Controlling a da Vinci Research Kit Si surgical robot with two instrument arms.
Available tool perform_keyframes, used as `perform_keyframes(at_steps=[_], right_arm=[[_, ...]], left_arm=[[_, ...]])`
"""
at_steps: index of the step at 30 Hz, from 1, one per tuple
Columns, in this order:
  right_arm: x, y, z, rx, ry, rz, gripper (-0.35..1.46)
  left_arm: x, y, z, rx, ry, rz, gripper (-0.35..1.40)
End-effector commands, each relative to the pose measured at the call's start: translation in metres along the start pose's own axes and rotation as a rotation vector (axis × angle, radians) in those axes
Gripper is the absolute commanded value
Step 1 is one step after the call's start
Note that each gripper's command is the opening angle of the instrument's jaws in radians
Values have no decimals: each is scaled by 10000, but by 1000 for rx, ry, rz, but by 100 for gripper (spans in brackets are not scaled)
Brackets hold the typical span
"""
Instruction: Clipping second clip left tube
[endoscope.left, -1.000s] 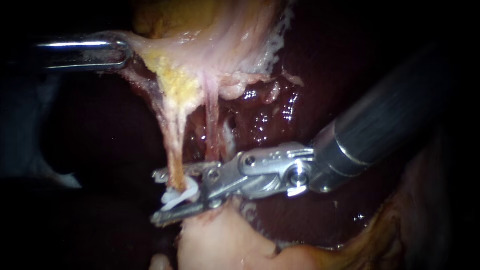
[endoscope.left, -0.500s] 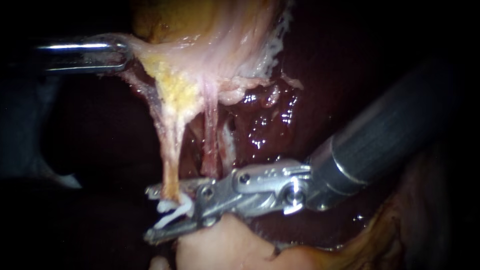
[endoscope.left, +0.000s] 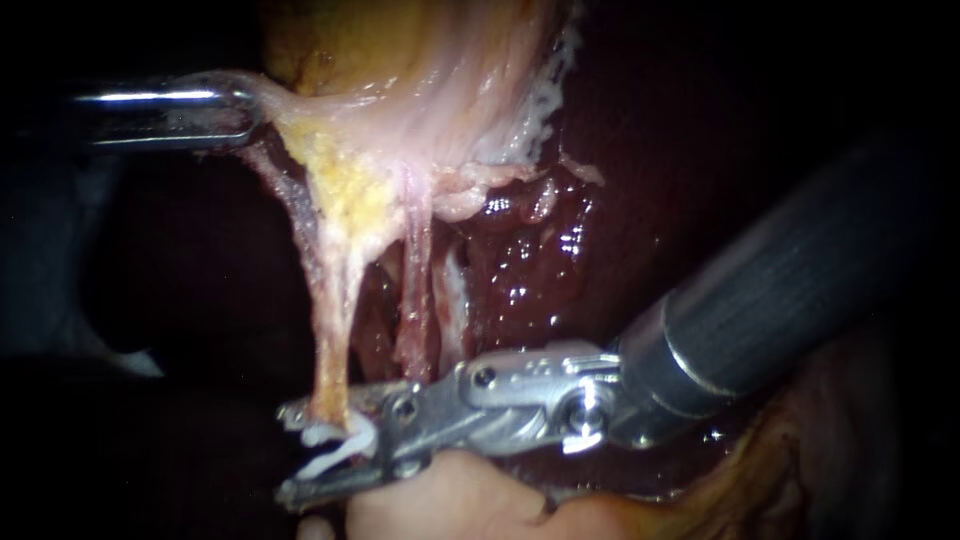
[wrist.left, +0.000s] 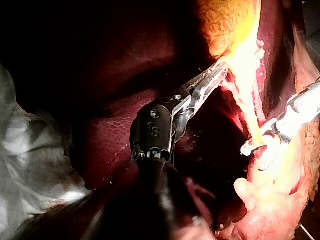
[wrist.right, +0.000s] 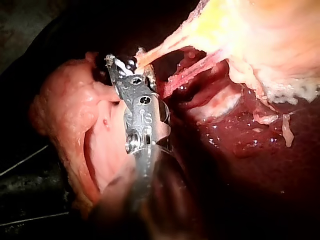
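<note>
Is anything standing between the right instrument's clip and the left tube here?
Nothing visible does. The left tube already lies inside the open clip carried by the right instrument, with no other strand or fold between them. The left instrument grips tissue higher up, clear of that spot.

The left instrument (endoscope.left: 245, 105) comes in level, high up beside the left tube (endoscope.left: 335, 320). Its pincer (wrist.left: 216, 75) is closed tight on the gallbladder (endoscope.left: 410, 70). The right instrument (endoscope.left: 292, 450) slants down to the foot of that tube. Its pincer (wrist.right: 122, 67) stands wide around the tube, holding a white clip (endoscope.left: 335, 447).
</note>
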Motion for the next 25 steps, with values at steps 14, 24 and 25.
perform_keyframes(at_steps=[14,24,25], right_arm=[[0,10,-4,-36,-37,36,-35],[-2,12,-4,-39,-37,42,-35],[-2,12,-4,-40,-37,42,-35]], left_arm=[[0,0,0,0,0,0,-35],[1,-1,0,-1,0,0,-35],[1,-2,1,-1,0,0,-35]])
